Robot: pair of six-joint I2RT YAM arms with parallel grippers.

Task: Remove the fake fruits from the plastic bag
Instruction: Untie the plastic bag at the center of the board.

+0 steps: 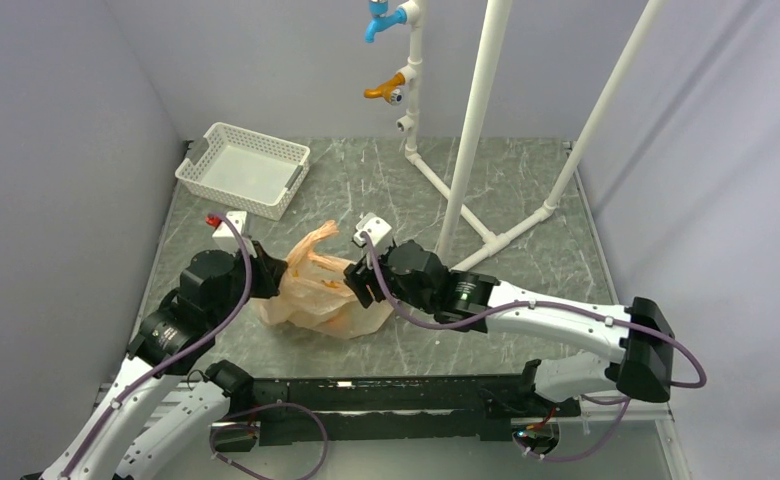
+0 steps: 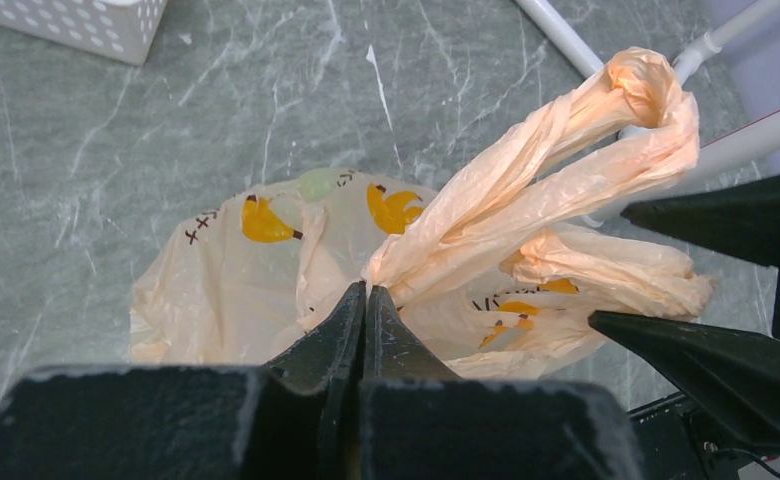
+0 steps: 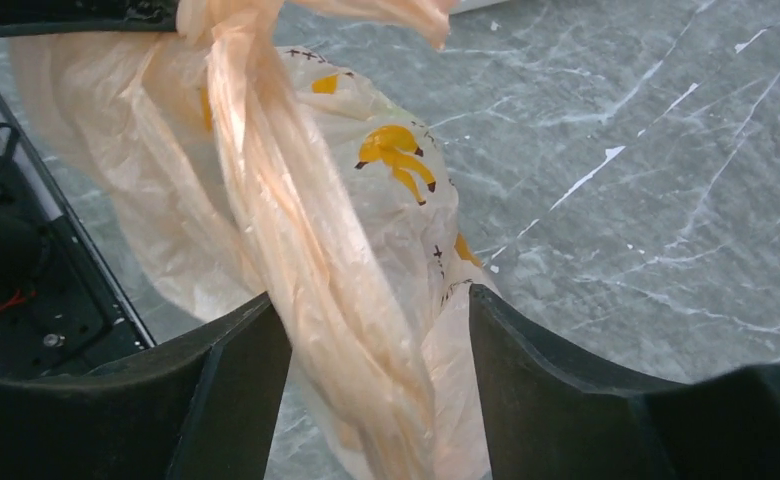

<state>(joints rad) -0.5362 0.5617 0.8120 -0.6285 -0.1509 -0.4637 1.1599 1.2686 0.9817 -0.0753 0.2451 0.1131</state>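
The plastic bag (image 1: 316, 295) lies crumpled on the table between my two grippers, pale peach with yellow prints. My left gripper (image 1: 284, 268) is shut on a twisted handle of the bag (image 2: 526, 180) at its base, tips together (image 2: 366, 290). My right gripper (image 1: 351, 282) is open, its jaws apart on either side of a hanging strand of the bag (image 3: 296, 200), in the right wrist view (image 3: 371, 297). Its fingers (image 2: 706, 215) show at the right of the left wrist view. A pale green shape (image 2: 318, 183) and a faint orange-red one show through the plastic; any other fake fruits are hidden inside.
A white mesh basket (image 1: 244, 168) stands at the back left. A white pipe frame (image 1: 466, 190) with an orange tap (image 1: 386, 88) and a blue tap (image 1: 384, 20) stands at the back centre. The walls close in on both sides.
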